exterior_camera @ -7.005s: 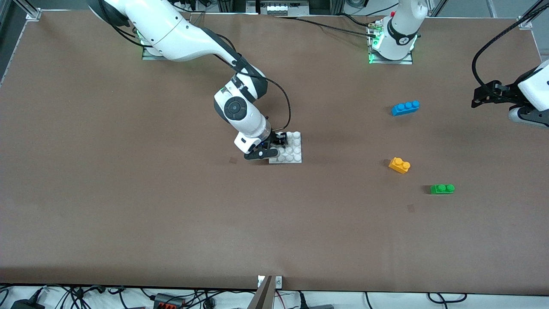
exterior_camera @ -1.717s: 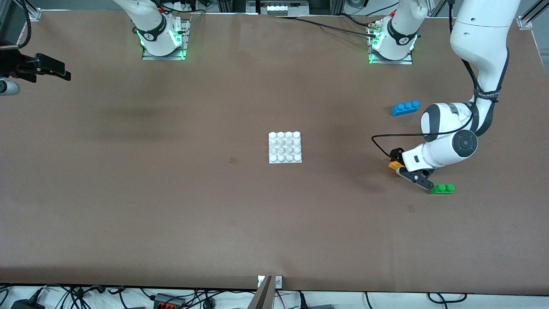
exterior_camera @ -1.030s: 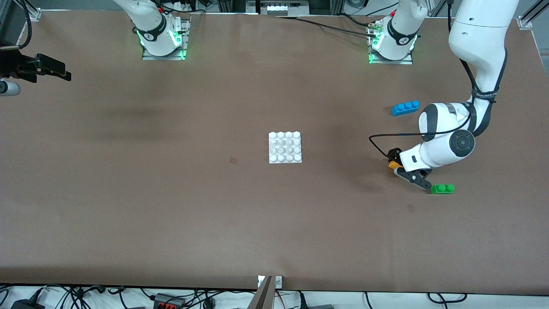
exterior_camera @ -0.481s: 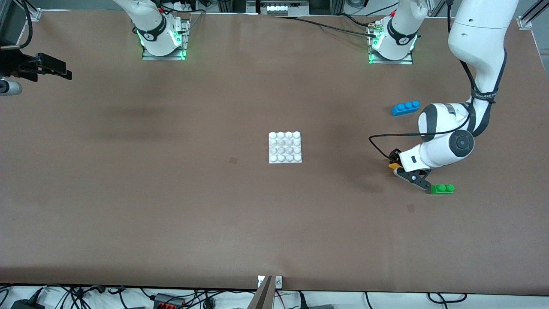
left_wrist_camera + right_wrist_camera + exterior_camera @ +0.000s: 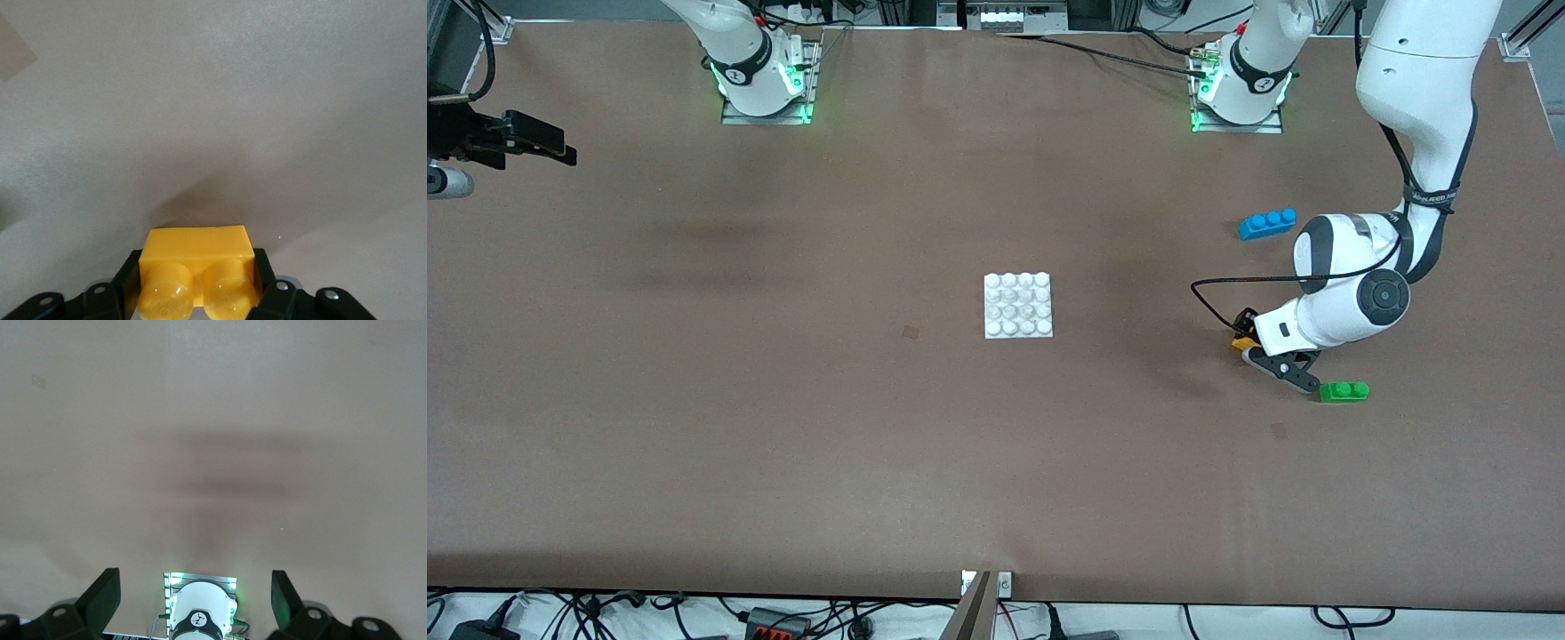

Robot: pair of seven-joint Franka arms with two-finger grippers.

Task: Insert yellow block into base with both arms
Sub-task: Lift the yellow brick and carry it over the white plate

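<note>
gripping yellow block (image 5: pixel 199 248), table-level

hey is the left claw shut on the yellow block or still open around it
Shut on it. In the left wrist view the left claw has a finger pressed against each end of the yellow block, no gap showing.

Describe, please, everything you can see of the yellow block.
The yellow block is a small orange-yellow brick of glossy plastic with two round studs on top. It stands upright on the brown table, toward the left arm's end, between the blue brick and the green brick. The left gripper is shut on it: black fingers press its two short ends. In the front view only a corner shows beside the gripper. It is well apart from the white base.
</note>
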